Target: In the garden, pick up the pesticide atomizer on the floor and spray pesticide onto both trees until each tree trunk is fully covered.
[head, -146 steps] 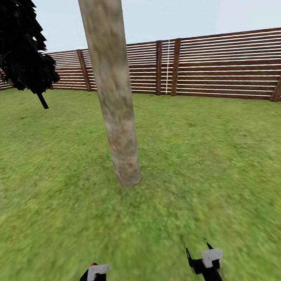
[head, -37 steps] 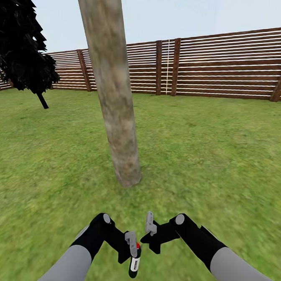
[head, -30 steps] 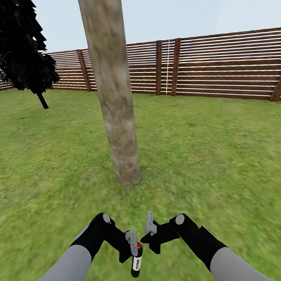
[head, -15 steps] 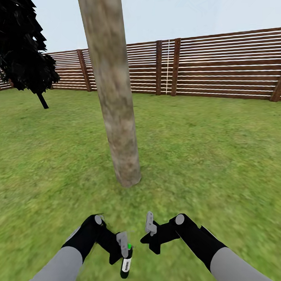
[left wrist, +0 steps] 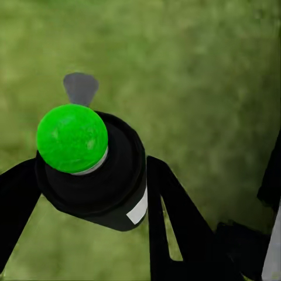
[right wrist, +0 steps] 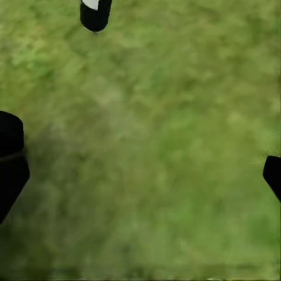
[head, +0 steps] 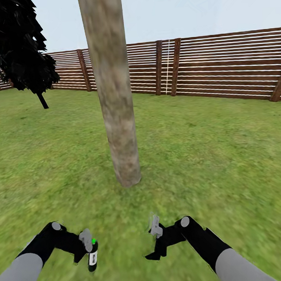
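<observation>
Black with a green cap, the pesticide atomizer (head: pixel 93 257) sits pinched in my left tool (head: pixel 88 249), low at the lower left of the frame, above the grass (head: pixel 225 151). To spray well I should lift it and aim the nozzle at the tree trunk (head: pixel 115 108) ahead. My left arm is bent outward; my right tool (head: pixel 155 231) hangs spread, empty.

No readable text, numbers or signs can be made out; the pesticide atomizer (head: pixel 93 258) carries a white label with dark markings too small to read.
</observation>
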